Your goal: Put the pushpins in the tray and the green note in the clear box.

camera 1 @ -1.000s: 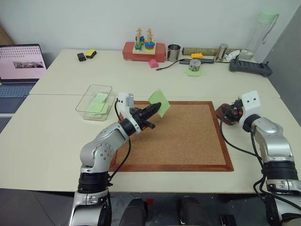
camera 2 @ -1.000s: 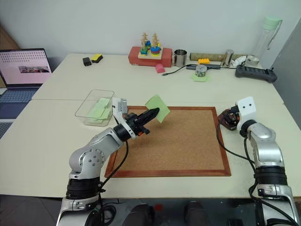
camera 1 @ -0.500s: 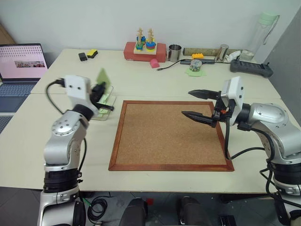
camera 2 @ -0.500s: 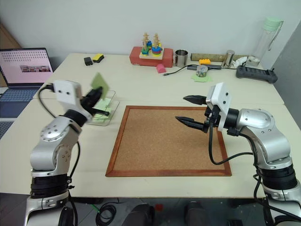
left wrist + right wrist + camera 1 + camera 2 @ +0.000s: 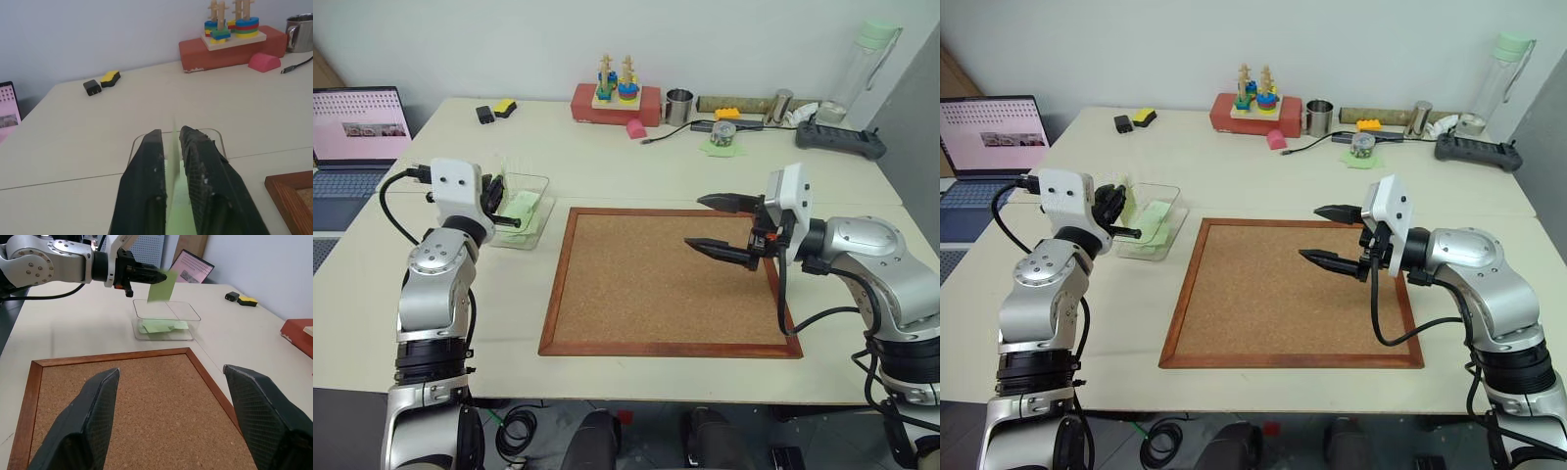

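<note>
**Green note held over the clear box, release not yet complete**

The left gripper (image 5: 146,275) held the green note (image 5: 162,286) upright above the clear box (image 5: 522,211), a placement that suited dropping the slip straight down between the low walls, where other pale-green slips (image 5: 161,325) already lay flat. In the left wrist view the note stood edge-on between the two black fingers (image 5: 146,186), which were drawn narrow around it; whether they pinched it or had just let go could not be told. The left arm was raised with its elbow bent, the gripper pointing roughly level over the box's near rim.

The right gripper (image 5: 722,227) hung above the cork board (image 5: 646,294), fingers spread wide and holding nothing, pointing level toward the robot's left. That looked like a waiting pose. Neither the pushpins nor the tray could be made out.
</note>
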You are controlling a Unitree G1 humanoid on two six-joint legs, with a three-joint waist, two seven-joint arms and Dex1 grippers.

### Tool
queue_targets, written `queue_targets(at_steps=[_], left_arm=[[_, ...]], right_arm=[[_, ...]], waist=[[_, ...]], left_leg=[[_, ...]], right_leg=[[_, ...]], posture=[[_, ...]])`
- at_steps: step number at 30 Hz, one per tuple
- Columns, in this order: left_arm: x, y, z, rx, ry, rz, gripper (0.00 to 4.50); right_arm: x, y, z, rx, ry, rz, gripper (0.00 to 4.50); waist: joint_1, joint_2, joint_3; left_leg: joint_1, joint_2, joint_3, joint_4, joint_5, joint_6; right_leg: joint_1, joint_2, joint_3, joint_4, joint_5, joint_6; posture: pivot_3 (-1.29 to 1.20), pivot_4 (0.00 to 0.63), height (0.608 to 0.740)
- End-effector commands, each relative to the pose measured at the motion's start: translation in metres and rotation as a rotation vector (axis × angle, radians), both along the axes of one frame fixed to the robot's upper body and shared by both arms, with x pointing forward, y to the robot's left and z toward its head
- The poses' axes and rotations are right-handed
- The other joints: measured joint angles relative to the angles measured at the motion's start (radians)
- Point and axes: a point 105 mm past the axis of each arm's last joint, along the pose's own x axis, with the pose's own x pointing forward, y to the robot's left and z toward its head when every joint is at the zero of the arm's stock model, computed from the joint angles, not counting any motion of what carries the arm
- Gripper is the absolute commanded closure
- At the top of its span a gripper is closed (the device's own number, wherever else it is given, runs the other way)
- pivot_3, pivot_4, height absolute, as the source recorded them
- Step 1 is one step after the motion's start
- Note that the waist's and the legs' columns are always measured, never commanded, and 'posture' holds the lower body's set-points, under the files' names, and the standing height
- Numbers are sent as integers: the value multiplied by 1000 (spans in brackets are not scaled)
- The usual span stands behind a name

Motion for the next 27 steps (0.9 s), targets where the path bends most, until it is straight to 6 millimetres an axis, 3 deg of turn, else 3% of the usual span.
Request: queue_targets(at_steps=[1, 6, 9, 10, 17, 24, 27], left_arm=[[0, 2, 17, 32, -48, 2, 2885], [-2, -3, 20, 14, -47, -50, 1927], [-12, -10, 23, 104, -5, -162, 1432], [-16, -10, 24, 140, 15, -194, 1073], [-60, 17, 10, 354, 288, -387, 1073], [-93, 63, -3, 329, 444, -404, 1073], [-100, 71, -5, 318, 464, -405, 1073]], right_arm=[[-7, 2, 7, -4, -33, 24, 955], [-7, -1, 6, -12, -30, 17, 955], [-8, -16, 1, -46, -13, -22, 955], [-8, -24, -1, -60, -3, -48, 955], [-7, -90, -19, -164, 71, -260, 955], [-11, -159, -30, -273, 143, -451, 955], [-13, -182, -33, -293, 166, -515, 955]], waist=[[0, 0, 0], [0, 0, 0], [0, 0, 0], [-1, 0, 0], [-3, 0, 0], [-3, 0, 0], [-3, 0, 0]], left_leg=[[0, 0, 0, 0, 0, 0], [0, 0, 0, 0, 0, 0], [0, 0, 0, 0, 0, 0], [0, 0, 0, 0, 0, 0], [0, 1, 3, -2, 0, 0], [0, 4, 7, -1, 0, 0], [1, 4, 9, -1, 0, 0]], right_leg=[[0, 0, 0, 0, 0, 0], [0, 0, 0, 0, 0, 0], [0, 0, 0, 0, 0, 0], [-1, 0, 0, 0, 0, 0], [-2, 0, 2, -1, 0, 0], [-2, 0, 1, -1, -1, -2], [-1, 0, 1, -1, -1, -3]], posture=[[0, 150, 740], [0, 150, 740], [0, 150, 740], [0, 150, 740], [0, 150, 740], [0, 150, 740], [0, 150, 740]])
